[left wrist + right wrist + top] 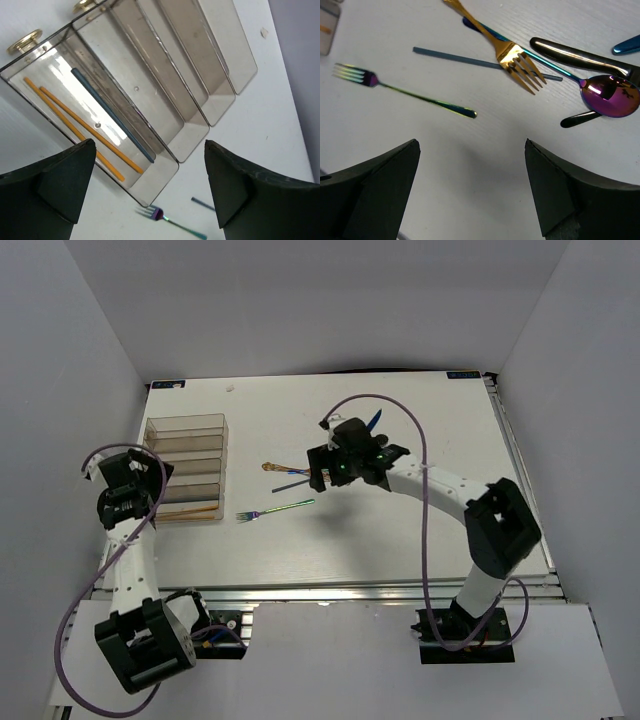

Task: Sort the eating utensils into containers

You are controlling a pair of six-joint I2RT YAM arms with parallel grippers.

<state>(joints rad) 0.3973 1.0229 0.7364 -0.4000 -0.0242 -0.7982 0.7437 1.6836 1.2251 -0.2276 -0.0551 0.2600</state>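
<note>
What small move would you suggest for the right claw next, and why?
Probably lower the right claw onto the handle of the rainbow fork: the claw is open and empty, that fork lies alone ahead of it, whereas the gold fork lies crossed over a grey stick beside the spoon.

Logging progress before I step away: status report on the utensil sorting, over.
Left end effector open, above organiser. Right end effector open, empty, near rainbow fork and gold fork. Three sticks in end compartment. Nothing blocking.

lab bench (400, 540), white enclosure walls (300, 300)
</note>
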